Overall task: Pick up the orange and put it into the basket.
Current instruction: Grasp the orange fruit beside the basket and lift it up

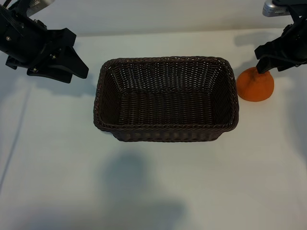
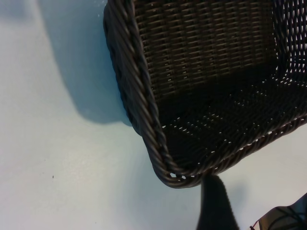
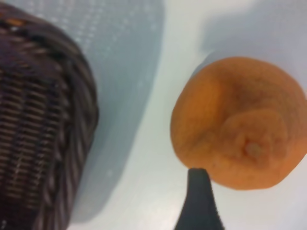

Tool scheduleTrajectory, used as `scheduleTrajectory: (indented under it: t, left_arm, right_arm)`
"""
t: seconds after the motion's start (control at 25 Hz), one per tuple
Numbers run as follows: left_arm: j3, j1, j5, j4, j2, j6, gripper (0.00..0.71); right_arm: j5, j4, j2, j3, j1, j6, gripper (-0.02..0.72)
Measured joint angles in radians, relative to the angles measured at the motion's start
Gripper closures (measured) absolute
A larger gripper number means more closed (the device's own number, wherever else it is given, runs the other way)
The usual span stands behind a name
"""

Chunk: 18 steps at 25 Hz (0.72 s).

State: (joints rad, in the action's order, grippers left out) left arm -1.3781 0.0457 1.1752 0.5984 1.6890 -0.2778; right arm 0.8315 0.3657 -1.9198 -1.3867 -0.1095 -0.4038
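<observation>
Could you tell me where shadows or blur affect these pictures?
Exterior view: soft shadows lie on the table in front of the basket. Left wrist view: the basket casts a shadow beside its rim. Right wrist view: the orange and basket look soft, out of focus.

The basket [image 1: 165, 98] is dark brown woven wicker with a faint sheen on its strands and a thick braided rim, light showing through the open weave. The orange [image 1: 254, 85] has a matt, finely pitted skin. The table [image 1: 153, 191] is a smooth, pale, matt surface. Both arms look like matt black plastic.
</observation>
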Motion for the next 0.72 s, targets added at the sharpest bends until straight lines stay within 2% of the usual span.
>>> scheduleTrajectory:
  t: [0.24,0.52,0.72]
  left_arm:
    - [0.000,0.000,0.000,0.000,0.000,0.000,0.230]
    - [0.000,0.000,0.000,0.000,0.000,0.000,0.230]
    - [0.000,0.000,0.000,0.000,0.000,0.000,0.230]
  right_arm:
    - [-0.045,-0.001,-0.026,0.000,0.000,0.000,0.193]
    - [-0.053,-0.002,-0.100,0.000,0.000,0.000,0.193]
    - [-0.057,0.020,-0.128,0.000,0.000,0.000,0.193]
